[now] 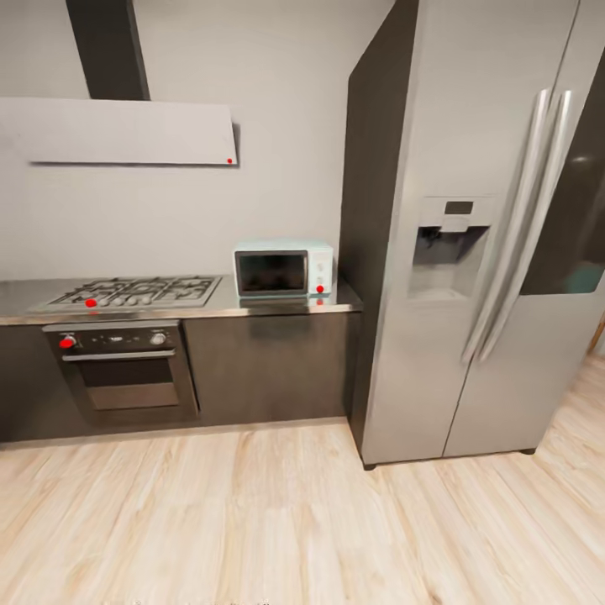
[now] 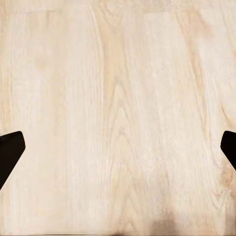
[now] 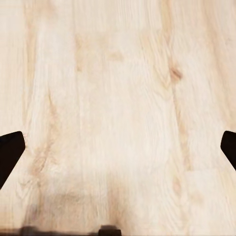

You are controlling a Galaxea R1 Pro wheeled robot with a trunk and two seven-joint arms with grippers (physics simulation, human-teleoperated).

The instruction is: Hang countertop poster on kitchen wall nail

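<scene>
While the head camera looks forward and down across a kitchen, a long glossy grey countertop (image 1: 277,307) runs level along the back wall, its long axis lying side to side and its right end butting against a tall steel fridge (image 1: 479,252). Near that right end, set back toward the wall, stands a small pale green microwave (image 1: 283,269) with its dark door facing the room. Toward the left end a gas hob (image 1: 134,291) is let into the slab, and beneath it sits a built-in oven (image 1: 122,370) with a dark glass door and a red knob at its left. Dark grey cabinets (image 1: 265,365) fill the space under the slab between oven and fridge. Above the hob a flat grey extractor hood (image 1: 118,130) projects from the pale wall, with a dark chimney rising from it. The fridge has two doors with long upright handles and a dispenser recess in its left door.

Pale wooden floor planks (image 1: 277,521) cover the foreground.

Seen from the left wrist, the left gripper (image 2: 118,152) hangs over the same pale planks with its two dark fingertips (image 2: 10,150) far apart at the frame's sides, spread wide and carrying nothing. Seen from the right wrist, the right gripper (image 3: 118,152) is likewise spread, its fingertips (image 3: 11,150) well apart over bare wood, nothing between them.
</scene>
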